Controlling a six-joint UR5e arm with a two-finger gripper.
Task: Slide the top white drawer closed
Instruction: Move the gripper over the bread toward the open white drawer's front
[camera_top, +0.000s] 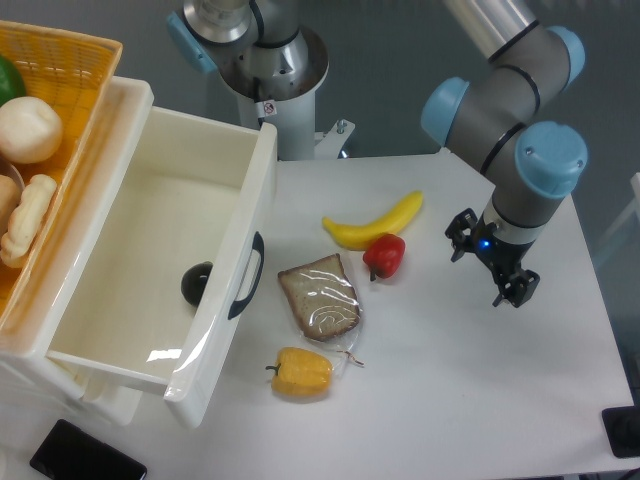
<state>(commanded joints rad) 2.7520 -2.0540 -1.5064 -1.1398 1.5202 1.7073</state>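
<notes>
The top white drawer (150, 215) stands pulled far out at the left, its glossy front panel (232, 275) facing right with a black curved handle (247, 275). A dark round object (197, 283) lies inside it near the front. My gripper (488, 270) hangs at the right side of the table, well away from the drawer, past the food items. Its black fingers (516, 288) look spread apart with nothing between them.
An orange wicker basket (70, 60) with bread rolls sits on the cabinet at top left. On the white table lie a banana (375, 222), a red pepper (385, 255), a bagged bread slice (320, 297) and a yellow pepper (300, 372). A black phone (85, 458) lies at bottom left.
</notes>
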